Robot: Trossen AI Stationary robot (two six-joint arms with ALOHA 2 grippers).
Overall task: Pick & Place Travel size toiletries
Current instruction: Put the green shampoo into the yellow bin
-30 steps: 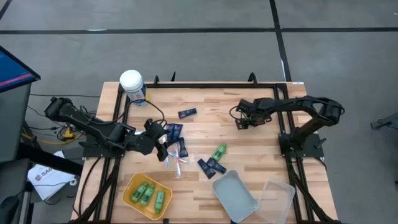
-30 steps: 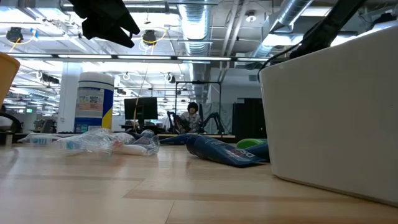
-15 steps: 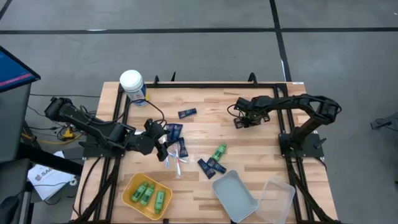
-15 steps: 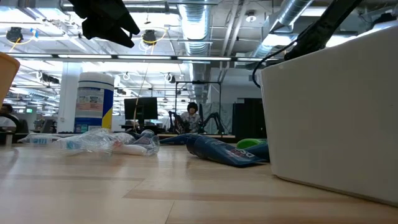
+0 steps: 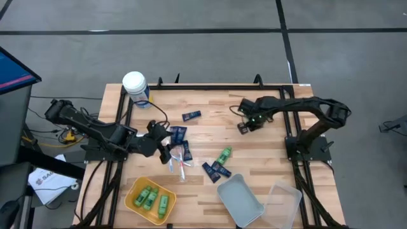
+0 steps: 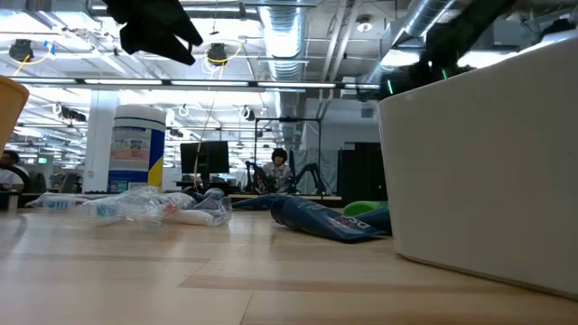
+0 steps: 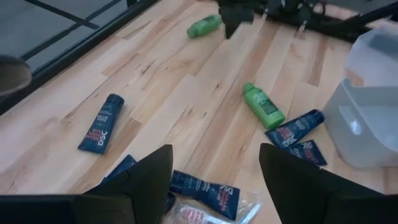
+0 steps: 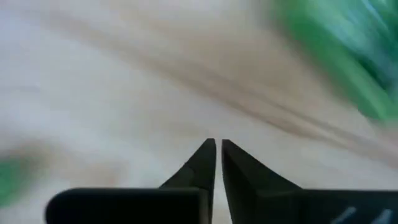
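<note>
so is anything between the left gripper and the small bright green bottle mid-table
Yes: the clear-wrapped toothbrushes and a dark navy flat tube lie low between the open left gripper and that green bottle.

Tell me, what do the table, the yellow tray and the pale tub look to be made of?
The table looks like light wood: pale planks with visible grain, and a slight sheen in the low view. The yellow tray is probably plastic, one smooth, even colour with rounded corners. The pale tub seems to be thin, cloudy, translucent plastic.
</note>
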